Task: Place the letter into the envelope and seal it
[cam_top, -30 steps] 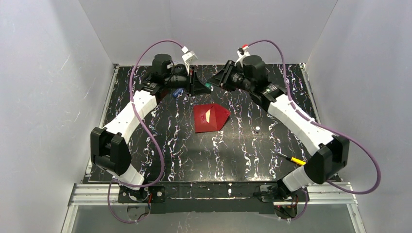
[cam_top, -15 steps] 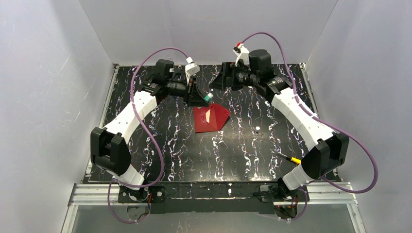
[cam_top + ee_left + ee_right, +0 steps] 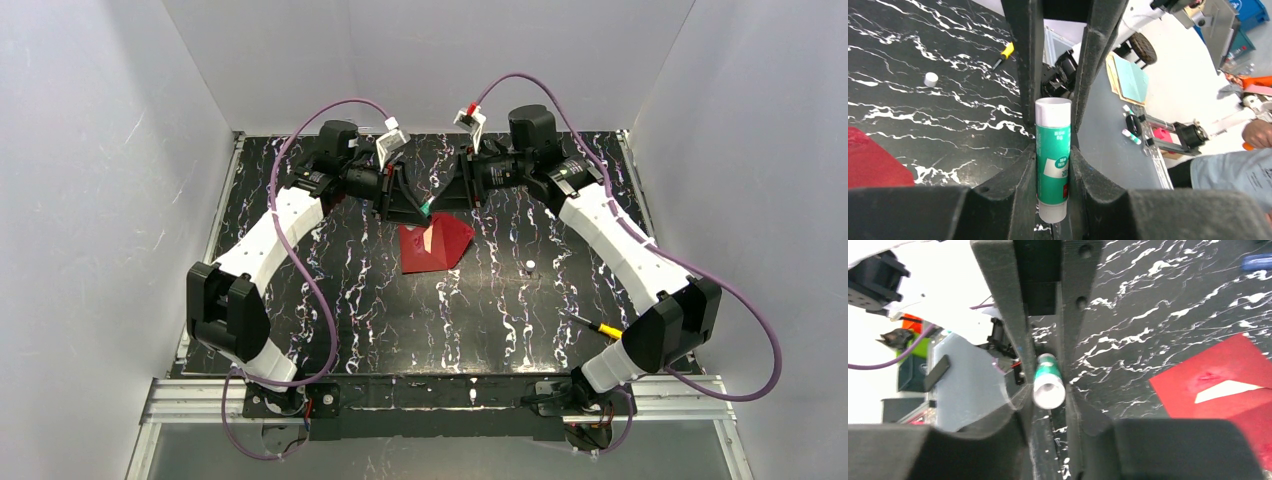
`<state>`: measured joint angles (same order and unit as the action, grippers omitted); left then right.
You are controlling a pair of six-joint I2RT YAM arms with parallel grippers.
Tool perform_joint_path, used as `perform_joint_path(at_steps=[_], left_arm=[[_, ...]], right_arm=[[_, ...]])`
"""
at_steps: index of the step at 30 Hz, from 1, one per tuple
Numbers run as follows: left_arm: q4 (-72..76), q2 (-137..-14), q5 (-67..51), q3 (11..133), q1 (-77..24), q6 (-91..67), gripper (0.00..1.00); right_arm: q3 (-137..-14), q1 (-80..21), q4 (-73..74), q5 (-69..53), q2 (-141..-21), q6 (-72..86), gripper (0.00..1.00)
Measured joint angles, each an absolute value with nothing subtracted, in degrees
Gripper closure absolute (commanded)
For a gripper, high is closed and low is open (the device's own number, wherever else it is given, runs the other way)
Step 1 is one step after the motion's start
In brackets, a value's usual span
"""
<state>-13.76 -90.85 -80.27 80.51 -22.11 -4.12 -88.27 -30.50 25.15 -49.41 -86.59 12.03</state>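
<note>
The red envelope [image 3: 433, 243] lies flat at mid-table, its pointed flap toward the right. A white sliver of the letter [image 3: 437, 238] shows at its opening. Both also show in the right wrist view, the envelope [image 3: 1218, 385] and the letter [image 3: 1228, 390]. My left gripper [image 3: 418, 207] hangs just behind the envelope, shut on a green glue stick [image 3: 1053, 160]. My right gripper [image 3: 448, 200] faces it from the right. The stick's white end [image 3: 1049, 389] sits between the right fingers with a thin gap on one side.
A small white cap [image 3: 528, 265] lies right of the envelope. A yellow-handled screwdriver [image 3: 605, 328] lies near the right arm's base. A blue object [image 3: 1255, 261] lies at the back of the table. White walls close in three sides.
My left gripper has carried the glue stick forward toward the envelope. My right gripper came forward to face the stick's end.
</note>
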Motion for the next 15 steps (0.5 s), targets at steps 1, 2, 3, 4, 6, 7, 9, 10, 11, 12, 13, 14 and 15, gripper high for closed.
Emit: perform_joint_path(at_steps=[1, 2, 3, 4, 6, 7, 9, 10, 11, 12, 13, 14, 15], left_arm=[[-13.8, -90.9, -80.2, 80.5, -22.1, -4.1, 1.00], [-14.0, -90.8, -80.6, 80.5, -22.1, -3.9, 1.00], [-14.2, -90.8, -80.9, 80.5, -22.1, -3.6, 1.00], [-14.2, -90.6, -80.9, 80.5, -22.0, -3.5, 1.00], [-14.8, -90.3, -80.2, 80.5, -21.8, -2.5, 1.00], [-15.6, -90.0, -79.2, 80.6, -21.7, -1.3, 1.00], [-17.4, -89.2, -75.2, 80.7, -21.5, 1.8, 1.00], [-18.2, -88.8, -72.8, 80.7, -21.5, 3.6, 1.00], [-18.8, -88.4, -70.6, 80.7, -21.4, 5.2, 1.00], [-19.5, -88.1, -67.8, 80.7, -21.4, 7.2, 1.00], [-20.2, -87.8, -64.5, 80.7, -21.5, 9.7, 1.00], [-20.5, -87.7, -62.5, 80.7, -21.5, 11.4, 1.00], [-20.9, -87.5, -59.9, 80.7, -21.5, 13.6, 1.00]], right_arm=[[-88.3, -30.5, 25.0, -50.3, -86.6, 12.3, 0.82], [-88.3, -30.7, 24.8, -50.9, -86.6, 12.6, 0.87], [-88.3, -30.7, 24.3, -51.2, -86.6, 13.3, 0.93], [-88.2, -30.7, 23.8, -51.4, -86.6, 14.2, 0.99], [-88.0, -30.6, 22.7, -50.8, -86.6, 16.3, 0.99], [-87.7, -30.6, 22.2, -50.1, -86.6, 17.6, 0.99], [-87.1, -30.7, 21.2, -47.8, -87.0, 21.2, 0.99], [-86.9, -30.7, 20.6, -46.4, -87.3, 23.3, 0.99], [-86.6, -30.7, 20.0, -45.3, -87.6, 25.3, 0.99], [-86.3, -30.8, 19.5, -43.5, -88.1, 27.6, 0.99], [-86.1, -30.9, 19.1, -41.5, -88.7, 30.3, 0.99], [-86.1, -31.0, 18.9, -40.1, -89.1, 32.0, 0.99], [-86.0, -31.2, 18.6, -38.0, -89.6, 34.5, 0.99]])
